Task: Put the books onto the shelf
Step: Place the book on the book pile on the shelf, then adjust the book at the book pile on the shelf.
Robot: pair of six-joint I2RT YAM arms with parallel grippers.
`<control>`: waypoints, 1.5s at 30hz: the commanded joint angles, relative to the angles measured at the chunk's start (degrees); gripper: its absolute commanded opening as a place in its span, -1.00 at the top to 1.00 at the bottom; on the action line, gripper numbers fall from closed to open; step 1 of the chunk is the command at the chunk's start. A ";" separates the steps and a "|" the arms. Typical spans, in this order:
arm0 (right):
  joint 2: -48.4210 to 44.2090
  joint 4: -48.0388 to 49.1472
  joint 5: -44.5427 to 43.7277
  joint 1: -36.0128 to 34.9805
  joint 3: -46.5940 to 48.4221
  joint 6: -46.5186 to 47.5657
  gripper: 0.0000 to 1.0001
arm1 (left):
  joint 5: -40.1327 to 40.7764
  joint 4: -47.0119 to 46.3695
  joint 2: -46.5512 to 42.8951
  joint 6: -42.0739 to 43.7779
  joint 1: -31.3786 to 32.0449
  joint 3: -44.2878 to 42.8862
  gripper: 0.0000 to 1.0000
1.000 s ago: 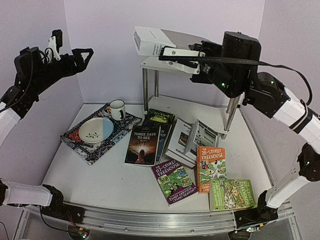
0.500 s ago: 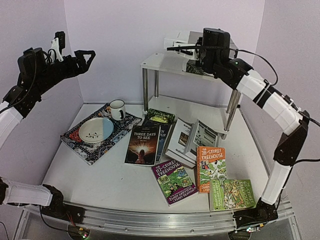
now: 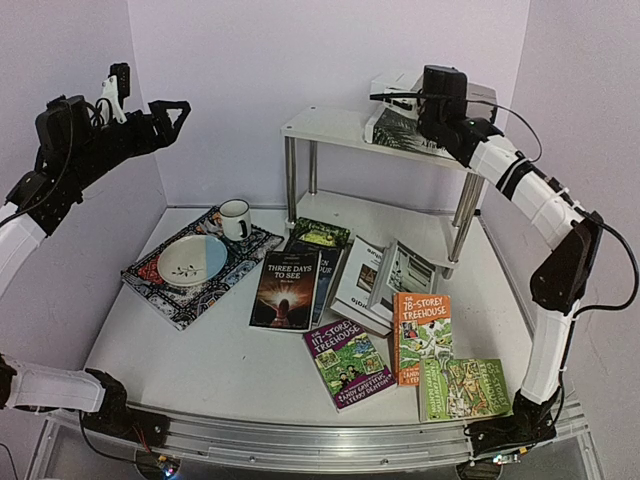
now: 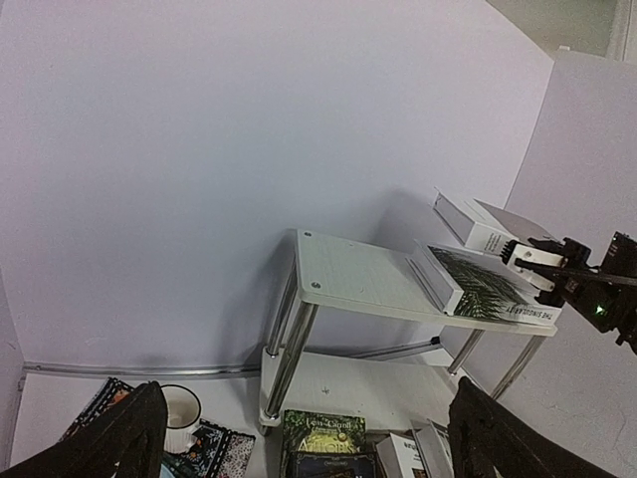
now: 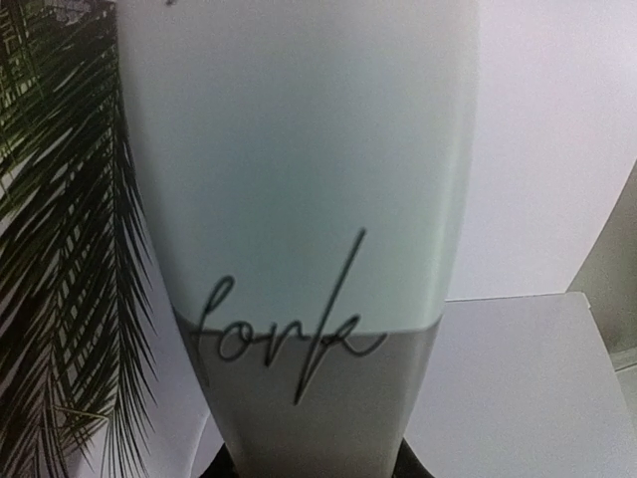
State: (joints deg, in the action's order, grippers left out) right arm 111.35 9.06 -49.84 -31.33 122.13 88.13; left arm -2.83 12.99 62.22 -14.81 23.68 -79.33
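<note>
We have the white hardback [image 4: 476, 227] clamped in the right claw [image 4: 528, 261], up over the top board of the shelf [image 3: 320, 125]. It hangs tilted above the palm-leaf book [image 4: 478, 289] that already lies flat there. From the wrist view the cover fills the frame, so we cannot quite tell whether its low edge already touches the palm-leaf book.

To finish this step well, we should level the hardback and lower it until it sits flat on the book beneath. We should keep it inside the board's edges and let go only once its weight is carried. Releasing while it is tilted could let it slide off the back.

The left claw [image 3: 150, 95] hangs wide open and holds nothing, high at the left, well apart from the shelf.

Most books wait on the tabletop [image 3: 200, 370], among them "Three Days to See" [image 3: 286, 290] and the Treehouse paperbacks [image 3: 422, 335].
</note>
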 commanded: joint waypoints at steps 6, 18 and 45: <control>-4.27 5.26 3.38 0.98 -7.07 -5.50 0.51 | 0.12 -1.58 0.12 0.09 0.05 -0.61 -0.99; -7.35 5.22 5.99 1.57 -10.56 -8.81 0.51 | 0.10 -1.57 0.46 -0.71 0.05 -0.39 -0.99; -10.54 4.46 9.41 2.42 -16.13 -9.82 0.22 | -0.33 -1.56 0.99 -1.71 0.05 -0.39 -0.99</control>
State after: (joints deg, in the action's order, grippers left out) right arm 104.72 11.00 -40.15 -29.15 106.71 80.29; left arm -2.87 13.02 63.29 -15.93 23.68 -79.33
